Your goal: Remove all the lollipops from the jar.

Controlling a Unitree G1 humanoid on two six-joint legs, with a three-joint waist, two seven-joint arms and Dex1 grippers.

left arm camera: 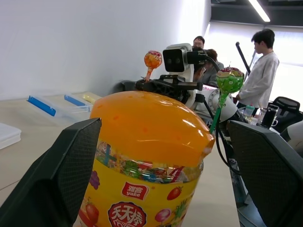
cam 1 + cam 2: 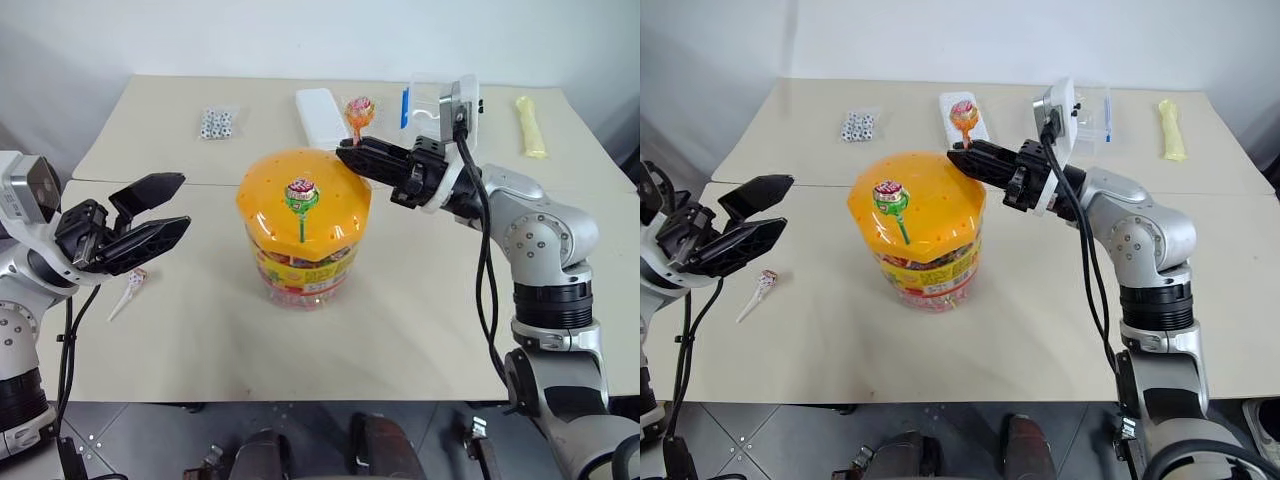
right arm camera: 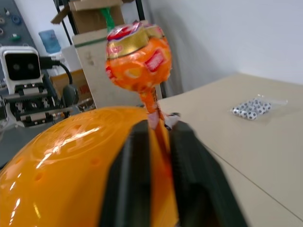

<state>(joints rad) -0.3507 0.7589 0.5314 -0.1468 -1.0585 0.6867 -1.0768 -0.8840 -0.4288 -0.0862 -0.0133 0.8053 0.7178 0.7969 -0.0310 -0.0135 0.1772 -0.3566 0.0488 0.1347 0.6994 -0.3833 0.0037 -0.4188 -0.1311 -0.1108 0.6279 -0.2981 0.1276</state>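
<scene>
The jar (image 2: 300, 268) stands mid-table, a clear tub with an orange holed lid (image 2: 262, 195). A lollipop on a green stick (image 2: 300, 194) stands upright in the lid. My right gripper (image 2: 346, 151) reaches in over the lid's far right edge. It is shut on the stick of an orange-wrapped lollipop (image 2: 359, 110), whose head rises above the fingers (image 3: 137, 161). A third lollipop on a white stick (image 2: 132, 287) lies on the table left of the jar. My left gripper (image 2: 180, 204) hovers open left of the jar, holding nothing.
At the back of the table lie a bag of small white-grey balls (image 2: 215, 122), a white box (image 2: 320, 114), a clear box with blue clips (image 2: 428, 98) and a yellow packet (image 2: 530, 126). People (image 1: 260, 66) stand in the background of the left wrist view.
</scene>
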